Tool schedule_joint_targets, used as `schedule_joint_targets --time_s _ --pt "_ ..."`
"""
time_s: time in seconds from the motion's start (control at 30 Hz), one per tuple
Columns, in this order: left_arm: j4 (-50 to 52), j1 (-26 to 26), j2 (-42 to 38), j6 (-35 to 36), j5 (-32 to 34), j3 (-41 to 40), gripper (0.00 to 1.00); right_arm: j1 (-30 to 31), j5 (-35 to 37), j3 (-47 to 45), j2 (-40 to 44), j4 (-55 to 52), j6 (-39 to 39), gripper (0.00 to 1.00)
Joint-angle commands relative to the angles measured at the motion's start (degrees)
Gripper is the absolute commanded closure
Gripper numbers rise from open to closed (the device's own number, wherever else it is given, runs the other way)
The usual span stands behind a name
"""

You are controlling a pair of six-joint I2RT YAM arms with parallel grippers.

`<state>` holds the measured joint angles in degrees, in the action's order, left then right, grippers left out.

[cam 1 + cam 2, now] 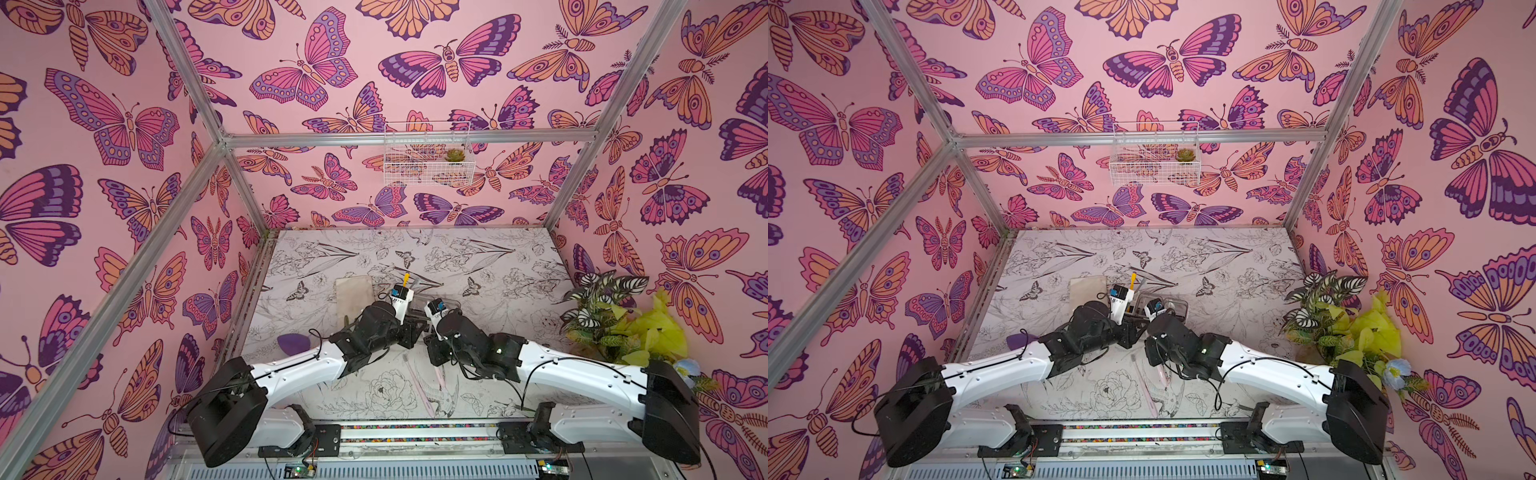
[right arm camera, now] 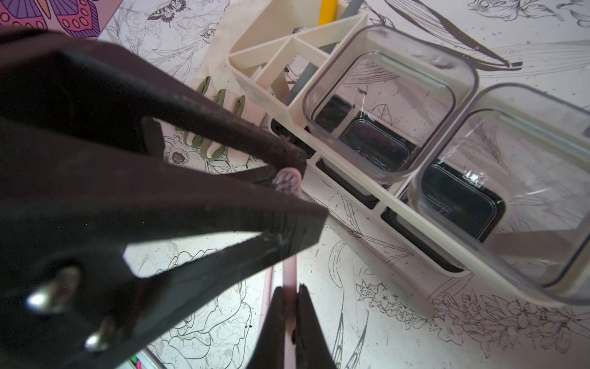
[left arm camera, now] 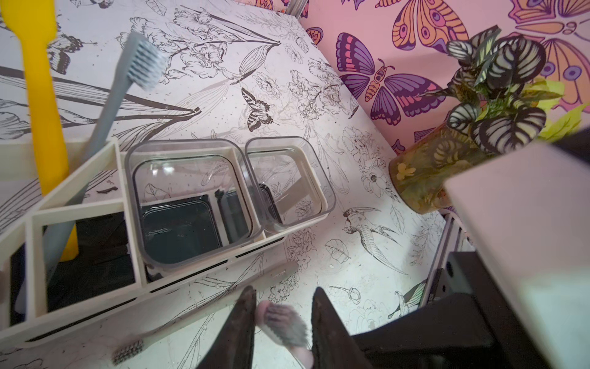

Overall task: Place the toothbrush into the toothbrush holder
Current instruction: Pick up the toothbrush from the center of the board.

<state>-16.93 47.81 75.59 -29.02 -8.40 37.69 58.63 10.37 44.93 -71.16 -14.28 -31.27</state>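
— What are you built from?
— White shells (image 1: 291,370), black joints (image 1: 370,328), and thin black cables (image 1: 524,386) looping alongside.
— And your left claw (image 2: 308,191)?
— My fingers (image 2: 198,204) are dark, scuffed wedges, with two silver screws (image 2: 51,297) near the base.

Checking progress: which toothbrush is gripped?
The pink toothbrush, handle clamped in the right gripper; the yellow toothbrush and grey toothbrush stand in the toothbrush holder, a loose toothbrush lies beside it.
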Motion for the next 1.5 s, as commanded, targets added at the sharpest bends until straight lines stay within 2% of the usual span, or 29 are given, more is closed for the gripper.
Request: schedule_joint_targets --time_s 0.0,0.57,0.77,0.97,1.13,1.33,1.47 --pt "-1.09 0.26 0.43 0.19 -1.35 1.11 0.7 0.08 2.35 0.89 0.94 0.26 0.87 1.0" --pt "-2.23 0.35 0.43 -0.25 -2.76 1.16 0.63 0.08 2.75 2.1 1.05 0.46 1.55 1.0" --pt "-2.67 0.31 1.21 -0.47 -3.26 1.42 0.67 0.08 1.8 1.83 1.59 1.69 1.86 1.0" --pt "-3.28 0.35 2.16 -1.0 -3.55 1.64 0.66 0.08 1.49 1.72 2.43 2.11 2.28 1.0" --pt "-3.46 0.35 1.85 -0.78 -3.31 1.9 0.72 0.07 1.14 1.74 2.02 2.26 2.44 1.0" --pt "-3.44 0.35 0.99 -0.26 -2.17 1.81 0.72 0.08 0.95 1.7 1.87 2.51 2.08 1.0" --pt "-3.4 0.35 1.13 0.26 -2.57 2.17 0.86 0.08 1.22 1.48 2.0 2.51 2.09 1.0"
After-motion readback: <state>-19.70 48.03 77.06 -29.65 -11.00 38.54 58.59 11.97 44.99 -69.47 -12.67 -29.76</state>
